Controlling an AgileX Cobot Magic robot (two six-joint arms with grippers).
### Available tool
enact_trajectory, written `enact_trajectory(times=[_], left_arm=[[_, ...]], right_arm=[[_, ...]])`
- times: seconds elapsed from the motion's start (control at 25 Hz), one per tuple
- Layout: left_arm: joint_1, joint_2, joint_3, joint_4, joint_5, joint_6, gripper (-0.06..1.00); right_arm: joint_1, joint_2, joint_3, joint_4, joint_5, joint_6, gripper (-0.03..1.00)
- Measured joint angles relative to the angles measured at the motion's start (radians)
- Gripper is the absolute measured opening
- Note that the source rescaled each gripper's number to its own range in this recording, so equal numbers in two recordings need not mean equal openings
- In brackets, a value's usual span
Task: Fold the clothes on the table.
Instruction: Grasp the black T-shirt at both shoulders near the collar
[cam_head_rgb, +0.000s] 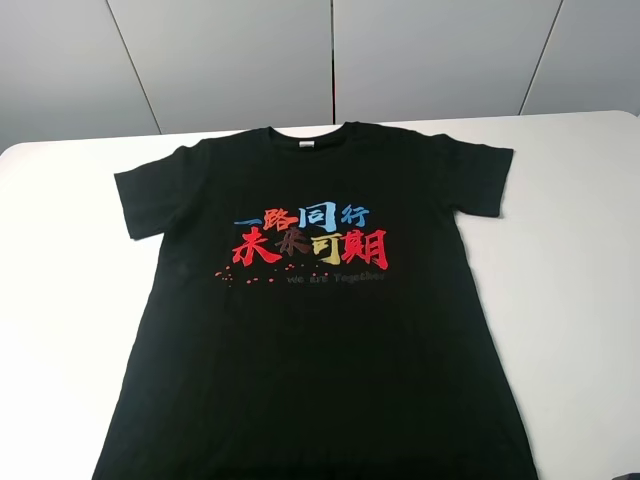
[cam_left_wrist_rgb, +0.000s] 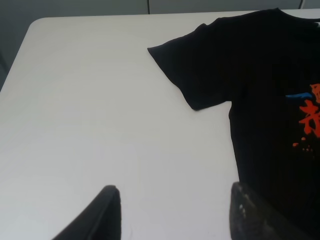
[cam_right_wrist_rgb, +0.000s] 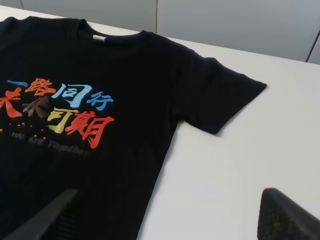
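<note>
A: Largest thing first?

B: White table (cam_head_rgb: 60, 300), wide and bare around the cloth, with grey wall panels behind.

A: And on it?

B: Black T-shirt (cam_head_rgb: 310, 350), laid flat and front up in the middle of the table. Collar toward the far edge, hem cut off by the near edge of the high view. Not yet folded anywhere.

A: Smaller parts?

B: Two short sleeves, left-side sleeve (cam_head_rgb: 150, 195) and right-side sleeve (cam_head_rgb: 480, 180), both spread outward and lying flat. Across the chest, a print (cam_head_rgb: 310, 240) of red, blue and yellow characters. Inside the collar, a small pale neck label (cam_head_rgb: 305, 146).

A: The claws?

B: Seen from the wrist cameras only. First, left claw (cam_left_wrist_rgb: 175, 196), part open and holding nothing, with one finger over bare table and the other at the shirt's left edge, nearer the hem than the sleeve. Then right claw (cam_right_wrist_rgb: 170, 197), spread wide and likewise empty, straddling the shirt's right edge.

A: Likely trouble from here?

B: As judgement only: pinching one layer instead of both, and so dragging the front off the back. Uneven lifting by the two sides, skewing the fold and creasing the print. Closing too high and missing the thin cloth, or too low and scraping the table. Hem out of sight, so impossible to tell whether overhanging. If overhanging, possible sliding of the whole shirt once pulled.
</note>
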Motion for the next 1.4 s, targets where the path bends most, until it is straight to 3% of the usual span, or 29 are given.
enact_trajectory(times=[1.4], left_arm=[[-0.004, 0.000, 0.000, 0.007, 0.000, 0.000, 0.64]], right_arm=[[0.000, 0.000, 0.000, -0.004, 0.000, 0.000, 0.90]])
